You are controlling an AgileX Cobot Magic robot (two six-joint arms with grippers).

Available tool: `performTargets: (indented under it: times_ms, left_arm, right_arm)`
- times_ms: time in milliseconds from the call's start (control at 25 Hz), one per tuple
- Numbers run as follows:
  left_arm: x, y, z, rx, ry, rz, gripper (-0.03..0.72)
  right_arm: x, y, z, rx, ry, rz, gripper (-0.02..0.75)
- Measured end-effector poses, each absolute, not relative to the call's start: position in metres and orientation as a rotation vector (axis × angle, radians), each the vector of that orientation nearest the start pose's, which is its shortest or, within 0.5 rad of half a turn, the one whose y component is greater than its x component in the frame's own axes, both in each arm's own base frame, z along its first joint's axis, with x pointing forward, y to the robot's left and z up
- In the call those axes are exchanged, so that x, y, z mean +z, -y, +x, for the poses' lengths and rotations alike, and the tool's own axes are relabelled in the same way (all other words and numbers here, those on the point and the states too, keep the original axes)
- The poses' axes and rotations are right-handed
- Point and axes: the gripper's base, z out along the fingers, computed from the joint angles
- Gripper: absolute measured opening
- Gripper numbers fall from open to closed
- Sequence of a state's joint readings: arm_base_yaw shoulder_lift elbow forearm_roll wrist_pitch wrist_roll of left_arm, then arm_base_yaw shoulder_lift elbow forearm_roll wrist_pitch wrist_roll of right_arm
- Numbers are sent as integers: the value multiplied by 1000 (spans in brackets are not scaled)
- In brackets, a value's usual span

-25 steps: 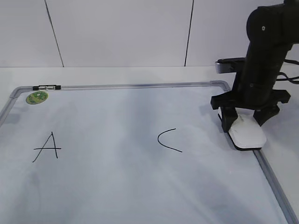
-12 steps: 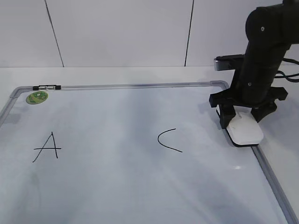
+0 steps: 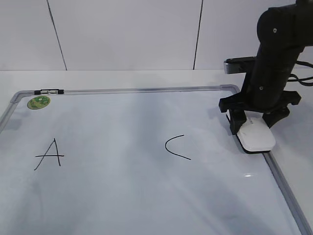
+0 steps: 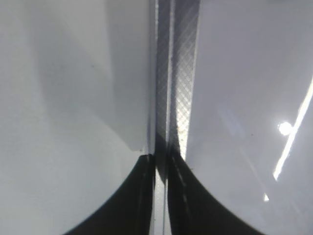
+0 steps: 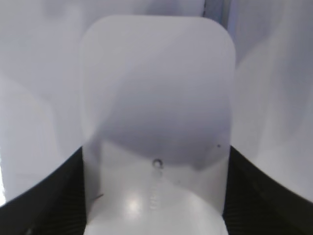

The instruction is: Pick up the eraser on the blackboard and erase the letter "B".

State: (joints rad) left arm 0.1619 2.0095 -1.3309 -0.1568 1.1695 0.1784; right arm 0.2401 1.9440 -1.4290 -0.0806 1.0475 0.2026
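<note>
The white eraser [image 3: 256, 136] sits low over the blackboard [image 3: 122, 200] beside its right frame. My right gripper [image 3: 253, 126] is shut on it, one dark finger against each long side. In the right wrist view the eraser [image 5: 156, 98] fills the space between the fingers [image 5: 66, 196] of my right gripper [image 5: 155, 161]. No letter "B" shows; the board between the "A" [image 3: 49, 153] and the "C" [image 3: 175, 147] is blank. My left gripper [image 4: 161, 166] is shut and empty over the board's grey frame [image 4: 178, 73]; it is outside the exterior view.
A round green sticker [image 3: 38, 102] sits at the board's far left corner. The grey frame's right rail [image 3: 286, 193] runs toward the front just beside the eraser. A white table [image 3: 146, 78] and a white panelled wall lie behind the board.
My right gripper has moved the eraser a little back and left along the board's right edge. In the last half second it has hardly moved.
</note>
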Motion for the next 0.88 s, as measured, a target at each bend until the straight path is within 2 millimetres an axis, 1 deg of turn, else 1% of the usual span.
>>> performTargets:
  times_ms: [160, 400, 880]
  left_arm:
    - [152, -45, 356, -278, -3292, -96, 75]
    - [152, -45, 356, -280, -3291, -98, 75]
    - [152, -45, 356, -280, -3291, -98, 75]
  right_arm:
    - [196, -85, 376, -76, -3034, -113, 520]
    - [179, -87, 376, -80, -3104, -106, 527]
    - [178, -87, 376, -79, -3108, -104, 528]
